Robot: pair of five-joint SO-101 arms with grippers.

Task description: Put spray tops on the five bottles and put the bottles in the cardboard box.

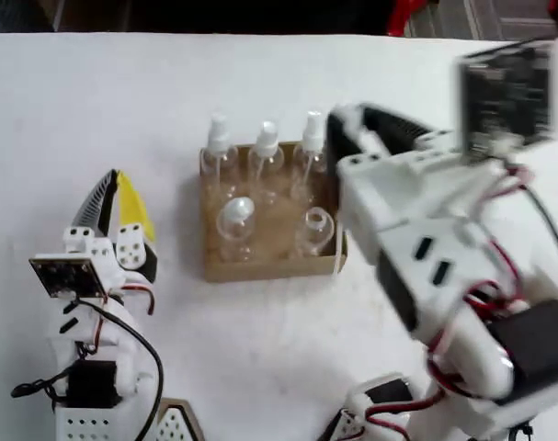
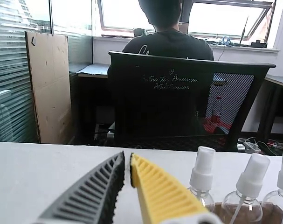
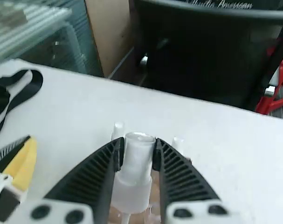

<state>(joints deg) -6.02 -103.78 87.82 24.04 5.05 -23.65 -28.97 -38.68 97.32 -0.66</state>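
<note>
The cardboard box [image 1: 260,270] sits mid-table with five clear bottles in it. Three in its far row carry white spray tops [image 1: 218,130] [image 1: 266,138] [image 1: 313,129]. Two bottles [image 1: 235,225] [image 1: 315,230] stand in the near row; the right one's mouth looks open. My right gripper [image 3: 137,149] is shut on a white spray top [image 3: 137,161] with its thin tube hanging under it. From above, the right gripper [image 1: 338,133] is at the box's far right corner. My left gripper [image 1: 116,181], black and yellow, rests shut and empty left of the box, and appears again [image 2: 127,161] beside spray tops [image 2: 202,168].
The right arm's white body [image 1: 426,248] covers the table right of the box. A black strap [image 3: 10,93] lies on the table. Beyond the table's far edge stand a black chair [image 2: 188,93] and a leaning cardboard panel [image 2: 48,84]. Bare white table lies behind and left of the box.
</note>
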